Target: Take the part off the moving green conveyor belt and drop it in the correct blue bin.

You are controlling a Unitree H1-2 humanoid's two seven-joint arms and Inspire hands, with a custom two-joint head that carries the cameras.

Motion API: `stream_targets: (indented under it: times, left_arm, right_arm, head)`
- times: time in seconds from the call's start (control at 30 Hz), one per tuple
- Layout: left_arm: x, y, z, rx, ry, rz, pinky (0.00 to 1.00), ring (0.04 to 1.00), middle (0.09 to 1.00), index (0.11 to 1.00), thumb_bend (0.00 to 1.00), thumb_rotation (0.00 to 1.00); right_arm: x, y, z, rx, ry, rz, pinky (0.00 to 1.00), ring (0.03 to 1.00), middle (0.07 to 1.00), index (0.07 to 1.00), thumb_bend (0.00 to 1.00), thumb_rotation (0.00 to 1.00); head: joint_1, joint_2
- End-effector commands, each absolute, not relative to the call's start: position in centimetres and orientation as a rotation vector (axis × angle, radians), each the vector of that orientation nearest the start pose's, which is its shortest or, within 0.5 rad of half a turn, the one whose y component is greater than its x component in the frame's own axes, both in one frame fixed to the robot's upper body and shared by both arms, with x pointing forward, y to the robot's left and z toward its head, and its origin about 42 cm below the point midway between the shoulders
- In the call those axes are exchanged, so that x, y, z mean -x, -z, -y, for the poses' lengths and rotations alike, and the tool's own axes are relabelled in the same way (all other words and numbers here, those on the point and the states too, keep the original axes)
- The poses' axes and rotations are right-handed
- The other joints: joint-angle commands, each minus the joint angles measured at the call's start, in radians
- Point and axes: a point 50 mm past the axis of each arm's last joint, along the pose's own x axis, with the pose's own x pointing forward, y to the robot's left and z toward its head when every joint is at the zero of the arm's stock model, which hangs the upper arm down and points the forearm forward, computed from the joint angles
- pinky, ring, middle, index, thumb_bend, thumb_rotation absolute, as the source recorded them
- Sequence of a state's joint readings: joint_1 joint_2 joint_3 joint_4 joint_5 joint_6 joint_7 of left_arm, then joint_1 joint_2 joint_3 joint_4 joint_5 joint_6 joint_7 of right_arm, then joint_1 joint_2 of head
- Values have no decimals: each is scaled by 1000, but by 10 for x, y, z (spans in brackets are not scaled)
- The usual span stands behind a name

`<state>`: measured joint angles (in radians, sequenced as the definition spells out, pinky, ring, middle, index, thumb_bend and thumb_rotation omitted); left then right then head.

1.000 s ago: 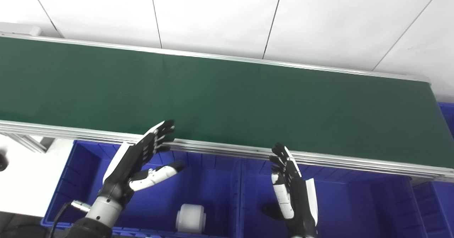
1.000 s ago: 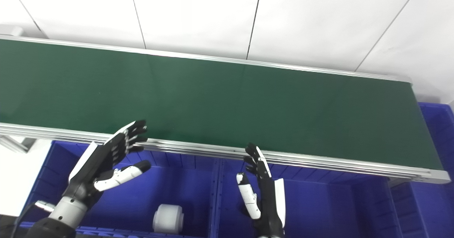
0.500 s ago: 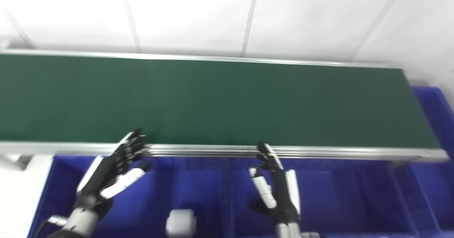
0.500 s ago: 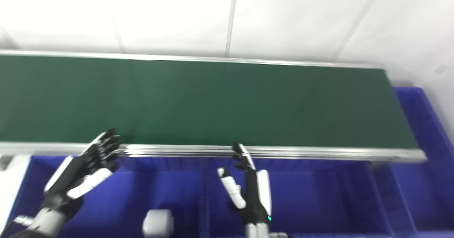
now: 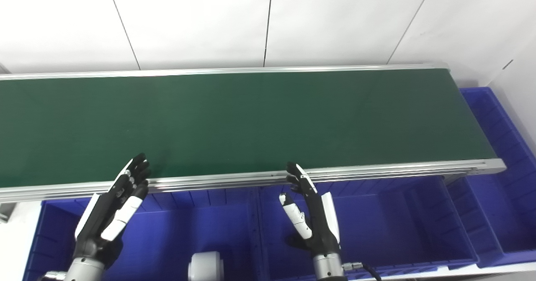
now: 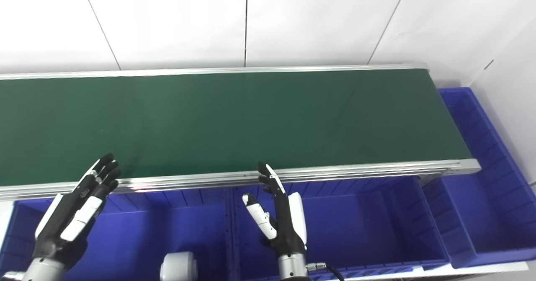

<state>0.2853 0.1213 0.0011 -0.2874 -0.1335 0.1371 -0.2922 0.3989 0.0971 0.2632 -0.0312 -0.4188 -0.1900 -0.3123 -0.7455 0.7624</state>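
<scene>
Belt bare, both hands waiting.
Conveyor belt [image 5: 259, 122] carries no part; one white part [image 5: 205, 266] lies in left blue bin [image 5: 176, 239]. Left hand [image 5: 111, 212] and right hand [image 5: 312, 214] empty, fingers spread.

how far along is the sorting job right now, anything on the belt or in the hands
Done: one white cylindrical part already lies in the leftmost blue bin. In hand: nothing. The left hand and right hand are both open, raised over the bins near the belt's front rail. Left: the green conveyor belt shows no part, so the next pick has no target yet.
</scene>
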Motion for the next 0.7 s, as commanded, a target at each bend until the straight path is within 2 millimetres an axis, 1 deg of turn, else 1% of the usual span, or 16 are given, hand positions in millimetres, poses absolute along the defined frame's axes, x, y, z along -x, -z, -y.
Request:
stream_targets:
  times: [0.0, 0.03, 0.07, 0.1, 0.13, 0.17, 0.2, 0.23, 0.27, 0.3, 0.33, 0.37, 0.4, 0.5, 0.53, 0.67]
  left_arm:
    - [-186, -121, -239, 27, 228, -25, 963, 955, 956, 955, 538, 716]
    - [-182, -125, -236, 30, 220, -18, 967, 958, 960, 963, 548, 732]
    - [-178, -130, -235, 34, 210, -11, 962, 956, 964, 971, 548, 744]
    - [-173, -134, -232, 41, 204, -4, 951, 953, 965, 973, 549, 749]
    - [-168, -139, -232, 52, 191, 5, 941, 951, 964, 969, 557, 749]
    - [-163, -144, -230, 58, 180, 15, 914, 935, 954, 947, 583, 721]
    - [-157, -147, -231, 61, 168, 26, 902, 928, 950, 936, 596, 711]
    - [-152, -150, -231, 62, 161, 35, 904, 924, 949, 924, 621, 701]
    - [-147, -151, -231, 62, 157, 40, 908, 924, 951, 917, 641, 695]
    - [-142, -152, -231, 62, 151, 44, 908, 925, 952, 911, 656, 686]
    - [-139, -151, -230, 61, 148, 46, 902, 923, 947, 903, 672, 677]
    - [-135, -149, -227, 65, 131, 52, 898, 920, 943, 903, 686, 676]
    - [-133, -147, -225, 68, 119, 56, 896, 918, 940, 905, 695, 678]
    - [-126, -138, -215, 73, 66, 98, 914, 926, 948, 937, 688, 715]
    - [-125, -136, -213, 76, 55, 110, 953, 951, 967, 970, 681, 746]
    - [-121, -133, -206, 76, 27, 142, 998, 997, 998, 999, 721, 814]
  right_arm:
    - [-147, -75, 98, 118, 58, 24, 780, 835, 877, 892, 740, 1000]
    - [-144, -77, 102, 110, 53, 20, 773, 844, 886, 900, 747, 1000]
    - [-141, -78, 106, 107, 49, 19, 764, 849, 895, 907, 745, 1000]
    - [-137, -80, 110, 108, 47, 19, 770, 850, 896, 910, 742, 1000]
    - [-134, -81, 114, 113, 45, 24, 776, 849, 895, 911, 737, 1000]
    - [-131, -83, 119, 119, 45, 27, 781, 843, 891, 910, 728, 1000]
    - [-128, -84, 123, 125, 47, 32, 781, 839, 889, 908, 727, 1000]
    - [-124, -85, 128, 125, 49, 36, 778, 834, 885, 906, 727, 1000]
    - [-122, -86, 131, 113, 52, 37, 777, 830, 882, 904, 729, 1000]
    - [-119, -88, 135, 98, 54, 39, 789, 832, 883, 906, 740, 1000]
    - [-118, -88, 138, 86, 56, 40, 797, 835, 886, 908, 745, 1000]
    - [-114, -89, 142, 78, 60, 44, 799, 839, 893, 909, 751, 1000]
    - [-112, -90, 146, 74, 63, 46, 799, 842, 898, 910, 755, 1000]
    - [-105, -91, 156, 87, 65, 58, 811, 855, 914, 920, 762, 1000]
    - [-104, -91, 159, 89, 66, 59, 813, 859, 912, 921, 770, 1000]
    - [-99, -93, 164, 82, 76, 59, 822, 859, 894, 913, 768, 1000]
  head:
    - [49, 9]
    - [93, 17]
    - [103, 19]
    - [161, 28]
    - [170, 29]
    - [228, 37]
    - [237, 39]
    - [282, 44]
    - [290, 45]
    - [332, 48]
    - [332, 48]
    - [390, 49]
    - [390, 49]
    - [444, 50]
    - [444, 50]
    - [445, 54]
